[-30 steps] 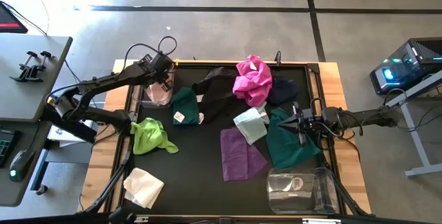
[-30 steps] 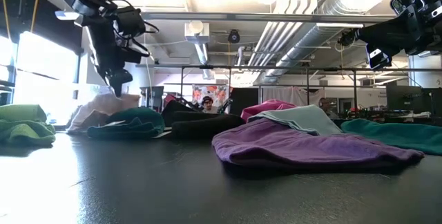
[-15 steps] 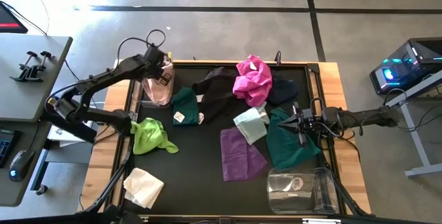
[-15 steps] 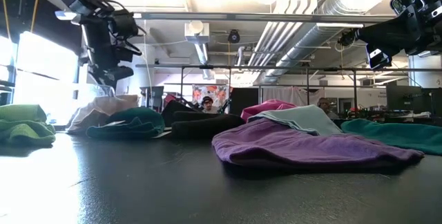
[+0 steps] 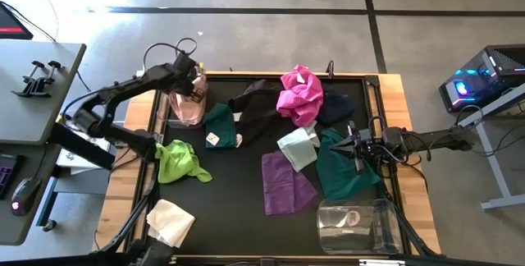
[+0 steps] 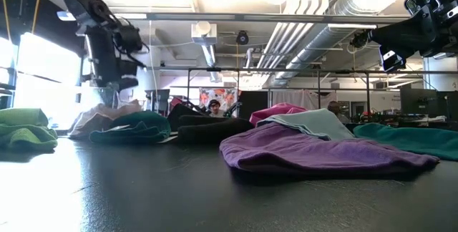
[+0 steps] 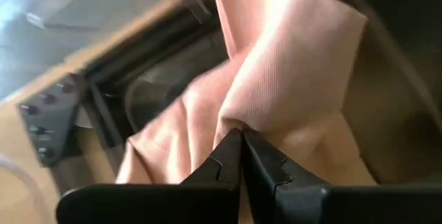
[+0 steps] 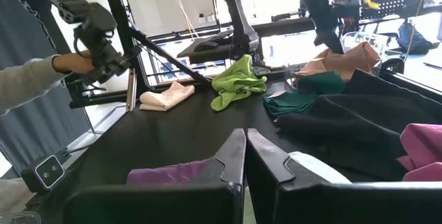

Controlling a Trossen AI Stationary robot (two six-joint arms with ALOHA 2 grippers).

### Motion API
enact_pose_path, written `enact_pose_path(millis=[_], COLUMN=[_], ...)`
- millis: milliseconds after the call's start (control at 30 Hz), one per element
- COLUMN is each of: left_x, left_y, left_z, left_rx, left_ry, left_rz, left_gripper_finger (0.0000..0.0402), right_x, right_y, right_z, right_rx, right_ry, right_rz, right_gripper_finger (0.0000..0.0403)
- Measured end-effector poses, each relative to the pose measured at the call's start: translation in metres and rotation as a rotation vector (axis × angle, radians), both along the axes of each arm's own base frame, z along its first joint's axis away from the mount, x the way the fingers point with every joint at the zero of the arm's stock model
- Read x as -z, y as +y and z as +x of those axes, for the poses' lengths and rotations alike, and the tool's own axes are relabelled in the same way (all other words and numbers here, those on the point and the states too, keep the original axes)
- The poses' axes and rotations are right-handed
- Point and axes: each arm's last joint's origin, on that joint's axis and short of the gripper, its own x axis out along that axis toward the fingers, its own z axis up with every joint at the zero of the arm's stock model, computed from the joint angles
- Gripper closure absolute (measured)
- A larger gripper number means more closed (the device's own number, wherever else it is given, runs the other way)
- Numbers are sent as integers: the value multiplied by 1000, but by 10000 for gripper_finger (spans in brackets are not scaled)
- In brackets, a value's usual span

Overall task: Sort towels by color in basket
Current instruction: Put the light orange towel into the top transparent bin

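Near edge of the table, high view: clear basket (image 5: pixel 358 225) at near right, cream towel (image 5: pixel 170 222) at near left, well apart.

Mid table: purple towel (image 5: pixel 287 182) lies flat, long axis near-to-far. Just beside it, the dark teal towel (image 5: pixel 344 170), also elongated near-to-far. Pale mint towel (image 5: pixel 297 147) overlaps the purple towel's far end. Lime green towel (image 5: pixel 180 162) is bunched at mid left.

Right gripper (image 5: pixel 354 150) hovers above the dark teal towel, fingers pressed together, holding nothing.

Far side: small teal towel (image 5: pixel 220 126), black towel (image 5: pixel 256 108), magenta towel (image 5: pixel 299 94) heaped.

Far left corner: left gripper (image 7: pixel 240 143) is clamped on a fold of the peach towel (image 7: pixel 290 79), whose long axis runs near-to-far along the table's left edge.
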Motion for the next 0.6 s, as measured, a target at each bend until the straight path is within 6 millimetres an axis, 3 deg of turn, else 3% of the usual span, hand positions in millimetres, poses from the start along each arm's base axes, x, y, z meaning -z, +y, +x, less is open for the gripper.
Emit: enact_pose_path(millis=[267,600], left_x=[34,21], left_y=[12,7], left_z=[10,10], left_rx=[-9,-4], left_ry=[41,26], left_rz=[-108,-62], left_gripper_finger=[401,397], right_x=[0,0], right_y=[0,0], right_z=[0,0], right_rx=[0,0], right_ry=[0,0], right_rz=[0,0], right_gripper_finger=[401,401])
